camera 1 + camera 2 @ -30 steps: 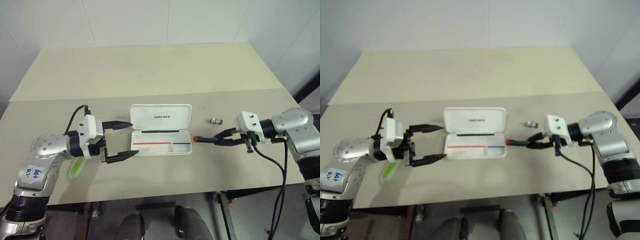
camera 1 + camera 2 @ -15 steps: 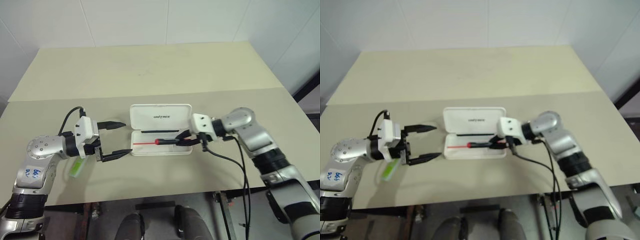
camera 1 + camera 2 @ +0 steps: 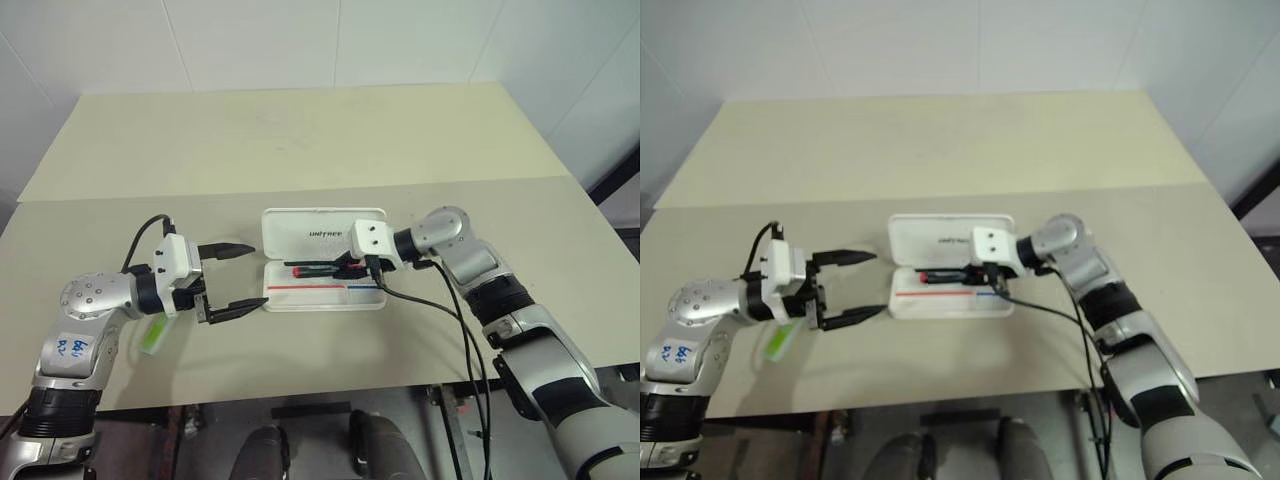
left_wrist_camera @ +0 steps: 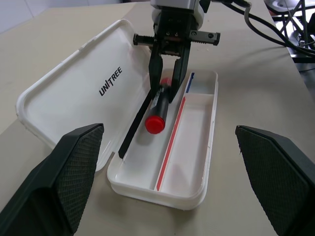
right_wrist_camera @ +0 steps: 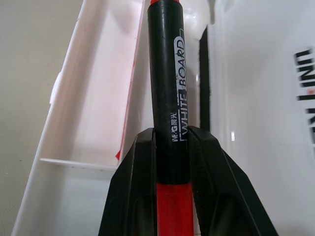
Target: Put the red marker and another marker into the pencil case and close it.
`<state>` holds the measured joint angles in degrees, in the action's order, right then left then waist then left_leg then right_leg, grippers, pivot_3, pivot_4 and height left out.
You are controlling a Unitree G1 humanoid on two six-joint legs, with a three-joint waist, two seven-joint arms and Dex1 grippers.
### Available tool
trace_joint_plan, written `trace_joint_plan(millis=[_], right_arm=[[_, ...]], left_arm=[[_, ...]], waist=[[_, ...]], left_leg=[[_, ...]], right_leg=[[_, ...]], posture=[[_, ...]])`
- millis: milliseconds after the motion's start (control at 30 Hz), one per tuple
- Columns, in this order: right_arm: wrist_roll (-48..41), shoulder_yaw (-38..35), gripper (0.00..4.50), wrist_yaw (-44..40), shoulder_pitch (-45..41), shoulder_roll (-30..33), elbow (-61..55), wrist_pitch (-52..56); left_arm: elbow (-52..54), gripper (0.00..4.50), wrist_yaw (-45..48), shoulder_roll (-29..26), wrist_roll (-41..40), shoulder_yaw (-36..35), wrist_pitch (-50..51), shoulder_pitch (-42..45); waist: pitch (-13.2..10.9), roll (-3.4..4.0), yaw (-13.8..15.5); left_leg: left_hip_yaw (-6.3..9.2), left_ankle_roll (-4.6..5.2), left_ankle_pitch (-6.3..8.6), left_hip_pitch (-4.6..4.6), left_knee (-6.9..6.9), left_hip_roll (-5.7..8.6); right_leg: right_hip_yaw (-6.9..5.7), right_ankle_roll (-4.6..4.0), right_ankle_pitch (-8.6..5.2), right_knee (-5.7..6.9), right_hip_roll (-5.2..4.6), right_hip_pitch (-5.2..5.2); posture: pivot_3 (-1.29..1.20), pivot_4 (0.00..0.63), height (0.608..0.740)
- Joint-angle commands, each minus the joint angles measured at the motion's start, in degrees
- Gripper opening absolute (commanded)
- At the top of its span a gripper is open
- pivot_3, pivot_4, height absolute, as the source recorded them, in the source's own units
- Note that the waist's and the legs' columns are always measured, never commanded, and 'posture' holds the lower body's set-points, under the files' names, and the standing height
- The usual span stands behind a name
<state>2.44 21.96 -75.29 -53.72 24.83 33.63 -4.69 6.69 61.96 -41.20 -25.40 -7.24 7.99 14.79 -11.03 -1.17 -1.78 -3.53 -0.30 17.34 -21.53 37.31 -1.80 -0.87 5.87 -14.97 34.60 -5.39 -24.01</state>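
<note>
- I'm looking down at a pale beige table [image 3: 300, 130] with a seam running across it; the half nearer me is a shade greyer. Behind it stands a white panelled wall [image 3: 330, 40].
- The pencil case [image 3: 322, 258] lies open mid-table, lid flat toward the wall, reading "UNITREE" in dark letters. Red and blue stripes run along its tray.
- My right gripper [image 4: 170, 81] is pinched on the red marker [image 4: 158, 110], which hangs tilted above the tray by the hinge. Its black barrel carries a label reading "WHITE BOARD".
- My left gripper [image 3: 238, 275] is spread wide, just beside the case's left end and holding nothing.
- The light green marker [image 3: 152, 334] lies on the table under my left wrist.
- A blue handwritten sticker [image 3: 66, 347] sits on my left forearm; I can't read it.
</note>
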Motion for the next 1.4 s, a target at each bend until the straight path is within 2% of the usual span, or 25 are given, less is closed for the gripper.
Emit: trace_joint_plan(millis=[33, 67, 367, 600, 933, 1000, 1133, 1400], right_arm=[[0.2, -0.7, 0.55, -0.5, -1.8, -0.2, -0.9, -0.7], [0.1, -0.8, 1.29, -0.2, -1.7, -0.4, -1.2, -0.7], [-4.7, -3.0, 4.45, -0.7, 0.4, -0.8, -11.9, 6.3], [-12.0, -6.2, 4.48, -1.3, 2.6, 0.6, -24.4, 17.7], [-27.0, -13.4, 4.48, -1.8, 11.5, 6.9, -44.3, 31.0], [-28.6, -15.7, 4.48, -0.4, 12.9, 7.7, -45.7, 30.8], [-30.0, -21.4, 4.48, 0.4, 18.4, 11.0, -46.3, 28.0], [-28.9, -25.3, 4.48, 0.9, 23.5, 16.1, -42.9, 21.8]], left_arm=[[1.7, 4.50, -0.3, 0.1, 0.1, -0.2, -1.0, 0.2], [1.7, 4.50, -0.4, 0.1, 0.1, -0.2, -1.0, 0.3], [1.7, 4.50, -0.4, 0.1, -0.1, -0.1, -1.0, 0.2], [2.2, 4.50, -0.8, 0.1, -0.3, -0.3, -0.7, -0.7], [7.4, 4.50, -6.0, 0.9, -1.1, -2.7, 1.5, -7.0], [8.3, 4.50, -8.1, 1.3, -0.7, -4.1, 1.5, -8.6], [10.1, 4.50, -16.5, 4.4, -0.4, -11.5, 1.4, -14.5], [12.0, 4.50, -22.5, 7.3, 1.1, -19.0, -0.6, -26.2]], waist=[[0.0, 0.00, 0.0], [0.0, 0.00, 0.0], [0.0, 0.00, -0.1], [0.0, 0.00, 0.0], [0.0, 0.00, 0.1], [0.0, -0.01, 0.1], [0.0, -0.03, 0.2], [0.0, -0.05, 0.2]], left_leg=[[-0.05, 0.00, 0.00, 0.00, 0.00, 0.00], [-0.07, 0.00, 0.00, 0.00, 0.00, 0.00], [-0.13, -0.03, 0.00, -0.08, 0.00, -0.03], [-0.16, -0.02, 0.01, -0.13, 0.10, -0.04], [-0.18, 0.06, 0.06, -0.16, 0.06, -0.03], [-0.15, 0.06, 0.06, -0.16, 0.06, -0.04], [-0.16, 0.05, 0.06, -0.13, 0.06, -0.03], [-0.22, 0.06, 0.06, -0.08, 0.06, -0.02]], right_leg=[[-0.01, 0.00, 0.00, 0.01, -0.01, 0.00], [-0.02, 0.00, 0.00, 0.01, -0.01, 0.00], [0.01, 0.00, 0.00, 0.30, -0.04, -0.37], [0.01, 0.00, 0.00, 0.41, -0.06, -0.44], [-0.01, 0.00, 0.00, 0.32, -0.14, -0.46], [-0.03, 0.00, 0.00, 0.29, -0.14, -0.46], [0.00, -0.01, 0.00, 0.13, -0.21, -0.46], [0.03, -0.02, 0.00, 0.09, -0.19, -0.45]], posture=[[0.00, 0.150, 0.740], [0.00, 0.150, 0.740], [0.00, 0.150, 0.740], [0.00, 0.150, 0.740], [0.00, 0.150, 0.740], [0.00, 0.150, 0.740], [0.00, 0.150, 0.740], [0.00, 0.150, 0.740]])
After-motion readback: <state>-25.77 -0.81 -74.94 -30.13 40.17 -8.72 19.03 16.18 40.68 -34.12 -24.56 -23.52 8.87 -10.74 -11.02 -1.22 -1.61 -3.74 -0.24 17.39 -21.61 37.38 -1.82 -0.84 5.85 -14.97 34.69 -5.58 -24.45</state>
